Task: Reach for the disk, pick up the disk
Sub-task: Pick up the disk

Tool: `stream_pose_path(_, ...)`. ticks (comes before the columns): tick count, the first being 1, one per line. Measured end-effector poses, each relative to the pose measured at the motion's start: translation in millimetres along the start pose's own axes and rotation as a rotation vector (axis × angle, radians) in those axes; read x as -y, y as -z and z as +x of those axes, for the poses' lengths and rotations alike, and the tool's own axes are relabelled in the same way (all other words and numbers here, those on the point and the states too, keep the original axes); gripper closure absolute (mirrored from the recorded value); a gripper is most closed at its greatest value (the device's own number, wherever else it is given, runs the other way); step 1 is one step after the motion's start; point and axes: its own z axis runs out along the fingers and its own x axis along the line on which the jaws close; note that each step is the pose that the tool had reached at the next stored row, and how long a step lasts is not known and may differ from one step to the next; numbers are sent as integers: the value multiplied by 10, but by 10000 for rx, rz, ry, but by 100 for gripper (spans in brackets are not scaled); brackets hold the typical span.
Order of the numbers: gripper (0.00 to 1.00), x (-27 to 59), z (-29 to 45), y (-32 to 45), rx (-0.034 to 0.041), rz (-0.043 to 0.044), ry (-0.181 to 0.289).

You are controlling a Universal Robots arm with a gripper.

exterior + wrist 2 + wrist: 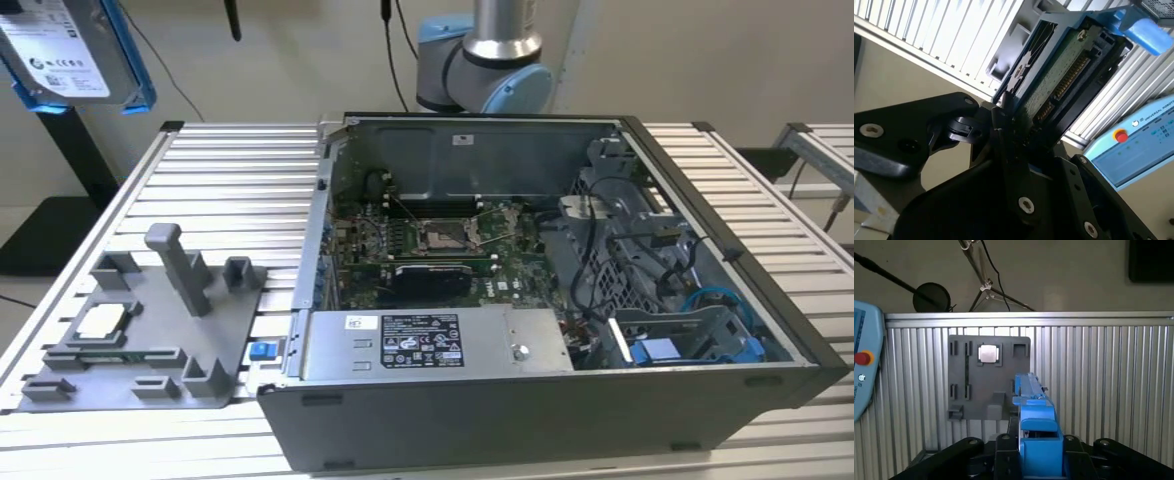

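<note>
Second wrist view: the pincer (1026, 129) is clenched on the disk (1064, 70), which juts out from between its jaws.

Ribbed bare-metal table (214, 180), matt plastic tray (227, 335), disk (1064, 75) — glossy blue plastic bracket (1039, 440)

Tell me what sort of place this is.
Probably a robotics lab bench for computer assembly: an open computer case on a slatted aluminium table, a robot arm behind, the gripper holding the disk.

disk (67, 48) well apart from open case (534, 420)
</note>
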Motion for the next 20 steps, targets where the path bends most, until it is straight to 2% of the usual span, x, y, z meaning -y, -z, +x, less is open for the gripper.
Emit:
stream_pose_path(11,100,360,-11,-7,0,0,0)
stream_pose_path(20,100,765,-22,-14,-1,-4,0)
